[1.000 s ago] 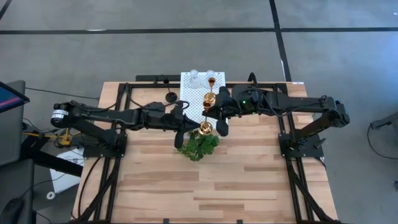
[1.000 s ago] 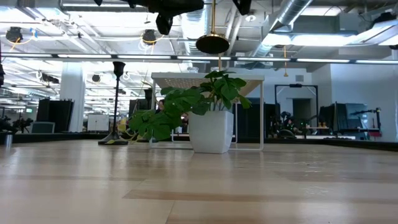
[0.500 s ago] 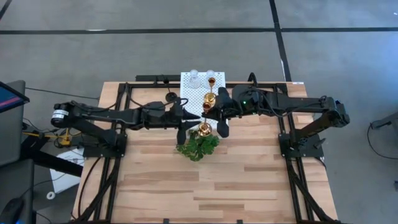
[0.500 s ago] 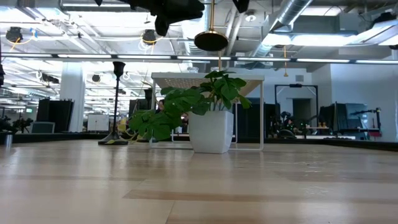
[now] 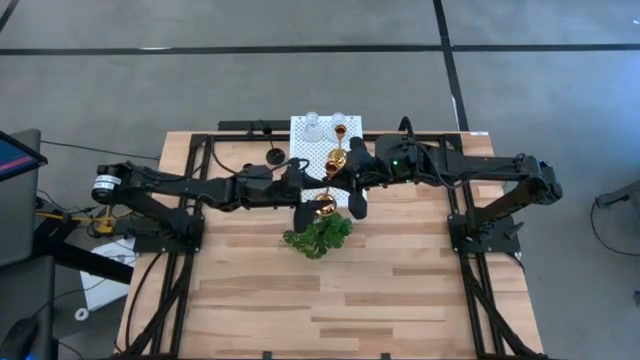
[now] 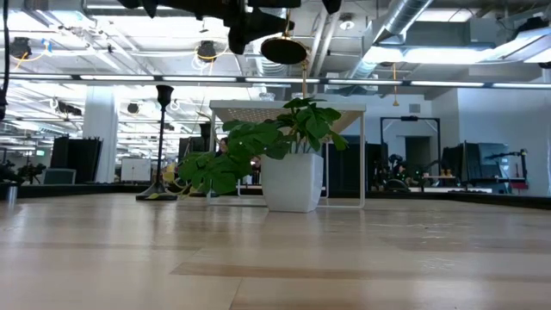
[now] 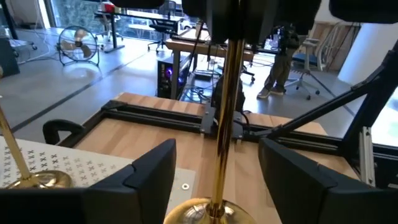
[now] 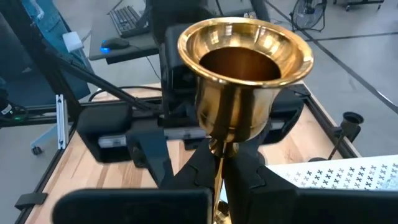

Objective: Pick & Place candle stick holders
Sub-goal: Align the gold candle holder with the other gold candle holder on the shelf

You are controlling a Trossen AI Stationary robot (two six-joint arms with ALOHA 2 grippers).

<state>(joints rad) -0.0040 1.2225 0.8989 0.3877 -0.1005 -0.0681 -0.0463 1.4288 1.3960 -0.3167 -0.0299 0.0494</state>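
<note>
The gold candle stick holder [image 8: 245, 59], above the green sprig [image 5: 318, 234], is rigid, smooth, top-heavy. Right gripper [image 8: 217, 177] clamps its stem; left gripper [image 7: 214, 177] stands open around it.

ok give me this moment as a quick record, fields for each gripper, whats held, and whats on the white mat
right gripper: shut on the gold holder, pinching its stem, in the air near the table's middle
left gripper: open, fingers either side of the same stem, not gripping
white mat: two clear glass holders, other gold holder
black holder: on the wood beside the mat
potted plant: below the held holder
</note>
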